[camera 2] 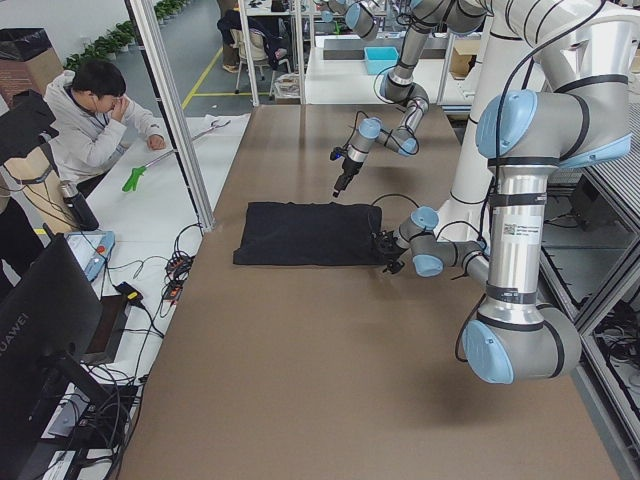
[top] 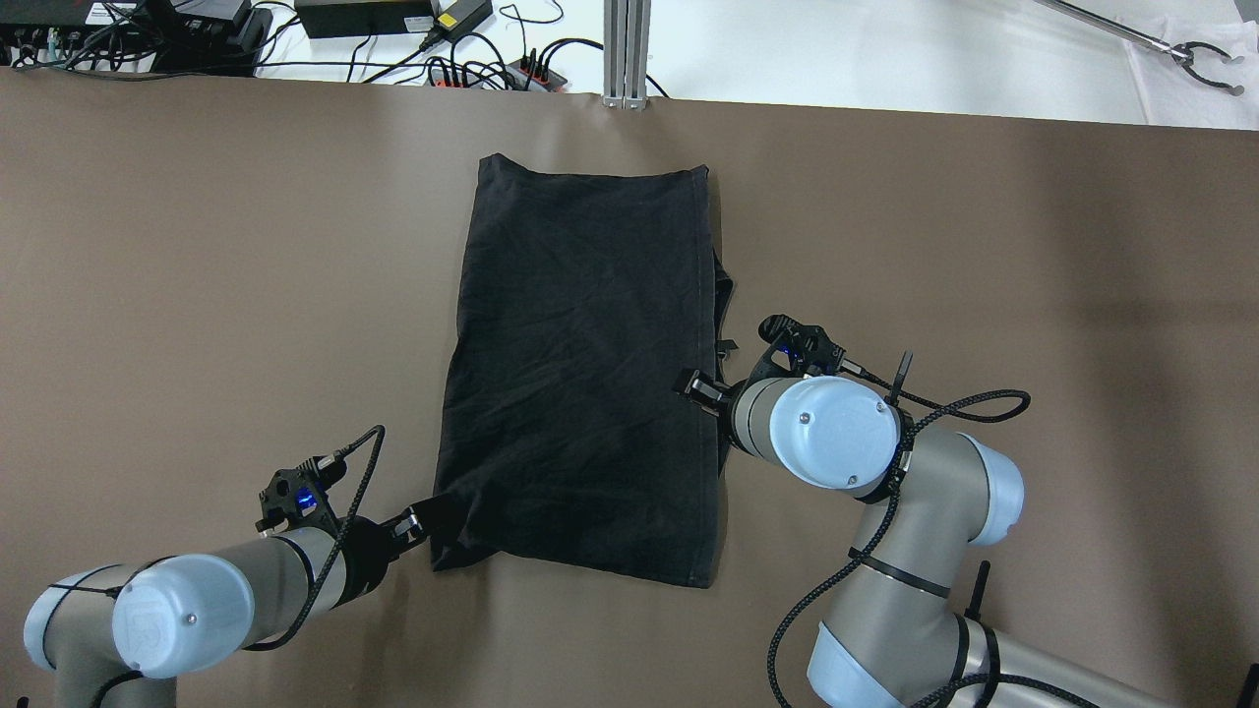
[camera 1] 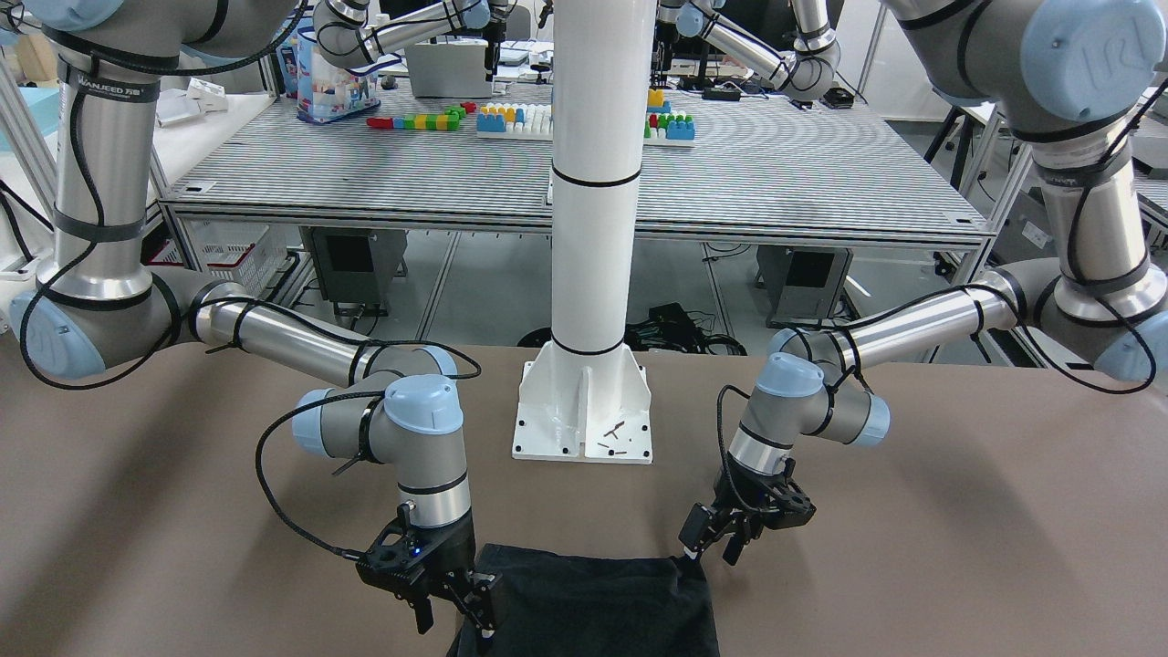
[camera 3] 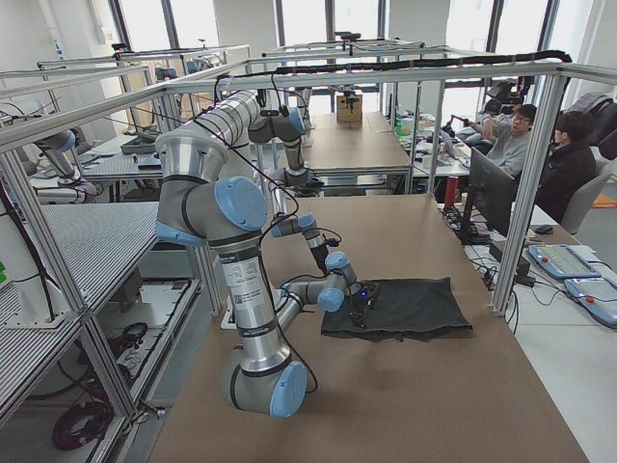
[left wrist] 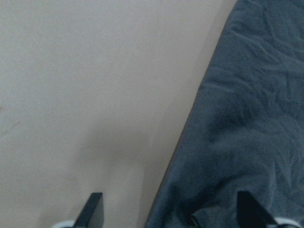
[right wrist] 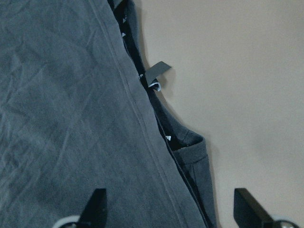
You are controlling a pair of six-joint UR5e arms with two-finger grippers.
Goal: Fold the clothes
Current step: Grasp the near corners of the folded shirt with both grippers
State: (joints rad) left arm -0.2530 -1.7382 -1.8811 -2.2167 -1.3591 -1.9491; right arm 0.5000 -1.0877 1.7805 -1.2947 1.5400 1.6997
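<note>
1. Step in hand: grasp approach. The plain black rectangular fabric cloth (top: 580, 374) lies flat, with an edge between each gripper's fingers.
2. The left gripper (top: 421, 518) and the right gripper (top: 696, 386) are both spread wide and hold nothing.
3. Next move, as judged: lower, pinch both edges, lift evenly.
4. Writing: "HUAWEI" on the black monitor (camera 2: 25, 335). The small grey fabric tag (right wrist: 158, 71) ahead of the right gripper is unreadable.

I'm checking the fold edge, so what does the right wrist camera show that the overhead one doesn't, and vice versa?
Right wrist only: a white loop on a small tag, and white marks between the layers. Overhead only: the whole black cloth and the left gripper by its near left corner. Both: the hem, an under layer poking past it, and the brown table.
</note>
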